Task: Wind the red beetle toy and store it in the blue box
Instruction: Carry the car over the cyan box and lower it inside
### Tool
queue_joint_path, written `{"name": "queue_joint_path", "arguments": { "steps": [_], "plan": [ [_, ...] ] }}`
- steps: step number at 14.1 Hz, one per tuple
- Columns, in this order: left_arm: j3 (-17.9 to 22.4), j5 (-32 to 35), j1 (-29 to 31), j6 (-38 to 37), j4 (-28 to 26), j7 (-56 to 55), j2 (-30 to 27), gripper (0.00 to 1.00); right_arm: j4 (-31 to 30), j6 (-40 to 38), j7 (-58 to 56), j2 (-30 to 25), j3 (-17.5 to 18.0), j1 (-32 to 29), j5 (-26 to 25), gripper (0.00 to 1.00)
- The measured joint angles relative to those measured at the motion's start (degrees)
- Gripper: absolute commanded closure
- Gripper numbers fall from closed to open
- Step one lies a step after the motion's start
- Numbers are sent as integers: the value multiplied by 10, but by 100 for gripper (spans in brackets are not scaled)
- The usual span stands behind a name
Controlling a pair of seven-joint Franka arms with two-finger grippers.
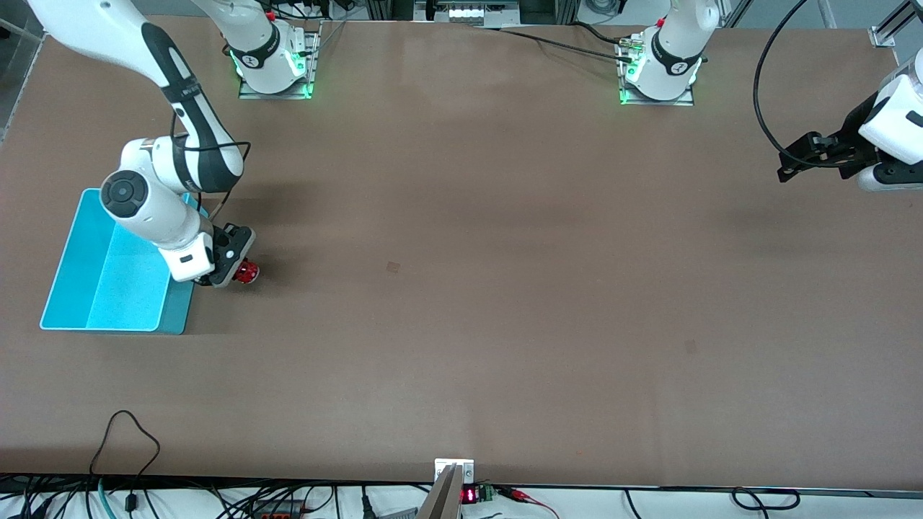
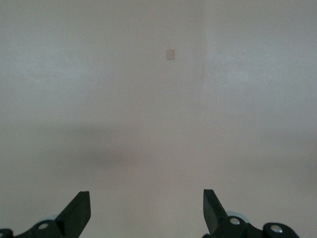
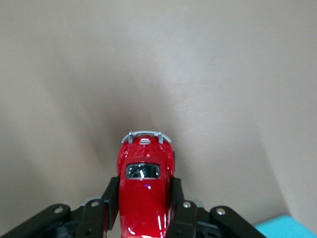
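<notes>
The red beetle toy is a small glossy red car with a silver bumper and a dark window. My right gripper is shut on it, one finger pressed against each side of its body. In the front view the red beetle toy is held up over the table beside the blue box, with my right gripper on it. The blue box is a cyan bin with tall thin walls, at the right arm's end of the table. My left gripper hangs open over bare table, holding nothing, and shows as the left gripper at the left arm's end.
A corner of the blue box shows in the right wrist view. The right arm's elbow and wrist overhang the box's wall nearest the toy. Cables lie along the table edge nearest the front camera.
</notes>
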Motion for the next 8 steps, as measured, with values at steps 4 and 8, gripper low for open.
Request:
{"name": "queue_joint_path", "arguments": {
  "steps": [4, 8],
  "plan": [
    [0, 0, 0, 0, 0, 0, 0, 0, 68, -81, 74, -37, -17, -2, 5, 100],
    [0, 0, -1, 0, 0, 0, 0, 0, 79, -101, 162, -58, -101, -11, 6, 100]
  ]
}}
